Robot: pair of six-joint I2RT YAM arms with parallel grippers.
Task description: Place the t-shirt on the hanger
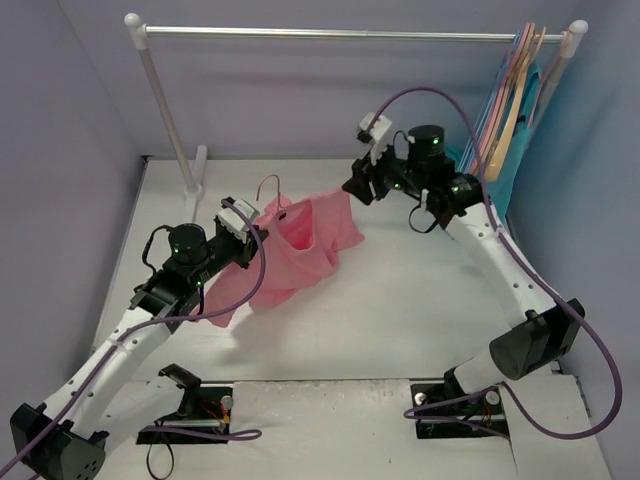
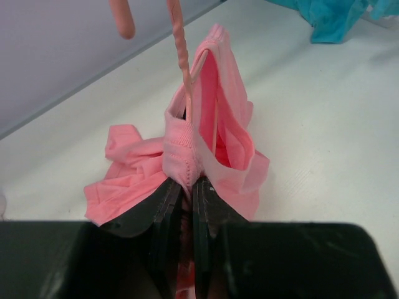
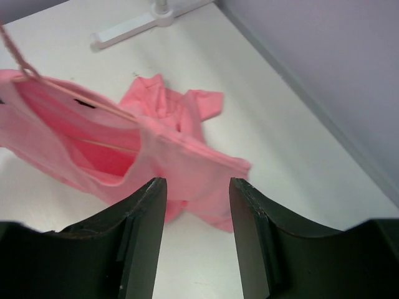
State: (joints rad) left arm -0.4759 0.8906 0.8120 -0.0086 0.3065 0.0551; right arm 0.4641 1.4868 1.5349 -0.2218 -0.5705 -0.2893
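Left gripper point(image 2: 186, 184) pinched tight on the t-shirt point(image 1: 300, 250) collar, hanger point(image 2: 181, 56) poking out.
Right gripper point(image 3: 196, 187) hovers just right of it, jaws apart and empty, over the white table point(image 1: 400, 300); clothes rail point(image 1: 350, 34) far behind.

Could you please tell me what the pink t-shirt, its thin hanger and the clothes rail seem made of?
Salmon-pink short-sleeved t-shirt: soft matte knit fabric, judging by its limp folds and ribbed collar. Thin pink hanger: probably coated wire or plastic; slim, smooth, with a twisted neck. Horizontal clothes rail: likely metal, thin with a pale sheen.
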